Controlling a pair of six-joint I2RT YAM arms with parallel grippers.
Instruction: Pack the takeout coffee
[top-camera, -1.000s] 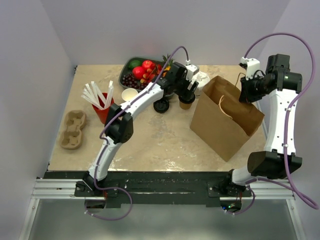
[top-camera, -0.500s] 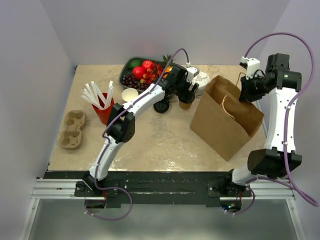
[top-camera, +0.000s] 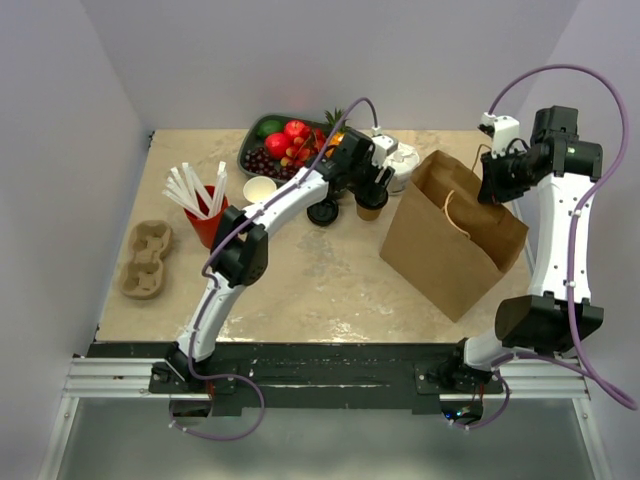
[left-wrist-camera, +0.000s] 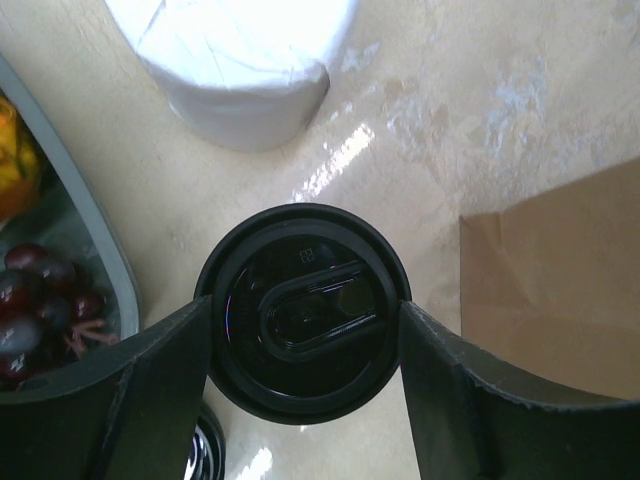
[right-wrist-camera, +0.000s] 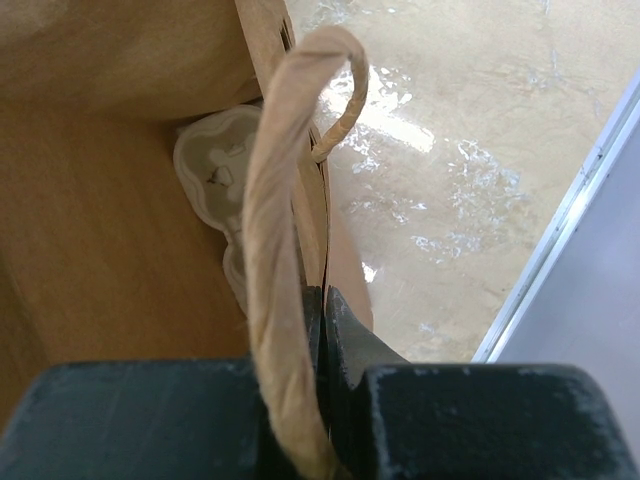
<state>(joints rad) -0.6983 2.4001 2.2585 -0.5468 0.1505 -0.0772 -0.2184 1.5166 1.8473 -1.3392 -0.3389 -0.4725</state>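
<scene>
The takeout coffee (top-camera: 371, 207), a brown paper cup under a round black lid (left-wrist-camera: 300, 312), stands upright on the table just left of the paper bag (top-camera: 450, 240). My left gripper (top-camera: 371, 192) reaches down over it. In the left wrist view both fingers (left-wrist-camera: 160, 390) press against opposite sides of the lid rim, so my left gripper (left-wrist-camera: 305, 325) is shut on the cup. My right gripper (top-camera: 497, 185) is shut on the bag's upper edge (right-wrist-camera: 322, 240), beside the twisted paper handle (right-wrist-camera: 280, 200), and holds the bag's mouth open. A white moulded item (right-wrist-camera: 215, 160) lies inside the bag.
A second black lid (top-camera: 322, 212) lies left of the coffee. Beyond it are a lidless brown cup (top-camera: 259, 189), a red cup with white straws (top-camera: 205, 215) and a pulp cup carrier (top-camera: 147, 260). A fruit tray (top-camera: 262, 158) and a white roll (left-wrist-camera: 240, 60) stand behind.
My left gripper's fingers have closed in onto the coffee's lid and the wrist has shifted slightly. The right arm and the bag have stayed put.
</scene>
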